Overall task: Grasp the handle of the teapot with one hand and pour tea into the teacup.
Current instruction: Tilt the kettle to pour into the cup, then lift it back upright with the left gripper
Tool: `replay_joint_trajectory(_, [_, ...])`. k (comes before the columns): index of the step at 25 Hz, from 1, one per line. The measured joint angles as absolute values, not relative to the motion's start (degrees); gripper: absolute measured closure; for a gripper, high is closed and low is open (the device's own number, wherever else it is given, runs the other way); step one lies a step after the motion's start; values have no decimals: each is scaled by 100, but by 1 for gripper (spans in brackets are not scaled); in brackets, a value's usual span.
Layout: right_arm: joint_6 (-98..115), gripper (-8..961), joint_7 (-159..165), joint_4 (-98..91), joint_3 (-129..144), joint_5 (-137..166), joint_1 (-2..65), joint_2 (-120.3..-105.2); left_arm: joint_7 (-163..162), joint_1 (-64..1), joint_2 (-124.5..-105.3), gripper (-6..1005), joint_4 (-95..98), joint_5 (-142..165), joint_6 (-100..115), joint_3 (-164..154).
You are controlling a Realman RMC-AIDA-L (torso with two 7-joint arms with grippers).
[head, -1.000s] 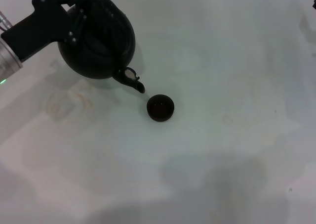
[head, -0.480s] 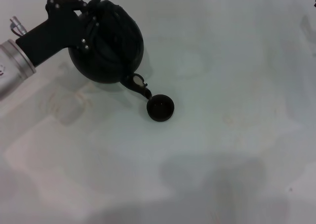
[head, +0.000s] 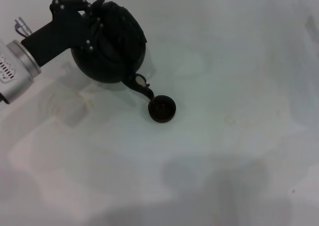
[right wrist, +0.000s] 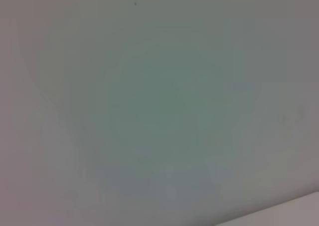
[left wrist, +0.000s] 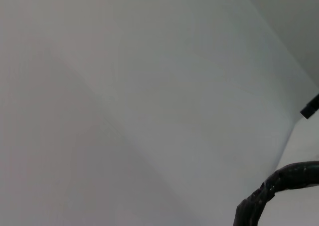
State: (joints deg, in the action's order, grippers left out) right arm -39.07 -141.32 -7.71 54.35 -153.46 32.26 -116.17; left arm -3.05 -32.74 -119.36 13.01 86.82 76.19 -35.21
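Teapot (head: pixel 112 49) tipped further over teacup (head: pixel 162 109) (left gripper (head: pixel 87 21) hides handle).

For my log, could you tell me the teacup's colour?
The teacup is very dark brown-black; the head view shows it best.

Left arm (head: pixel 15 69): silver cylindrical wrist section with small dark vent slots, leading into a matte black angular gripper (head: pixel 82 21) housing studded with pale screws.
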Motion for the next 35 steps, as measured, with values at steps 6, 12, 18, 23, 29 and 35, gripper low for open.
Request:
replay_joint_trajectory(6, [-3915, 97, -14132, -761, 5431, -15346, 3226, -11619, -103, -3329, -11935, 891, 1131, 8458, 7592, -3533])
replay_joint_trajectory(12, [-3919, 97, -14133, -757, 5431, -15346, 3226, -11619, 155, -3407, -11935, 891, 936, 8461, 7519, -3534])
replay_joint_trajectory(18, [-3920, 97, -14133, -755, 5423, -15346, 3226, -11612, 209, -3435, -11944, 891, 931, 8496, 7523, -3544])
replay_joint_trajectory(23, [-3917, 97, -14125, -755, 5422, -15387, 3225, -11610, 211, -3439, -11945, 892, 931, 8500, 7511, -3700])
replay_joint_trajectory(29, [-3922, 97, -14059, -755, 5422, -15408, 3226, -11610, 313, -3448, -11944, 894, 931, 8490, 7497, -3751])
replay_joint_trajectory(35, [-3922, 97, -14054, -748, 5422, -15408, 3226, -11610, 377, -3447, -11944, 895, 926, 8508, 7490, -3753])
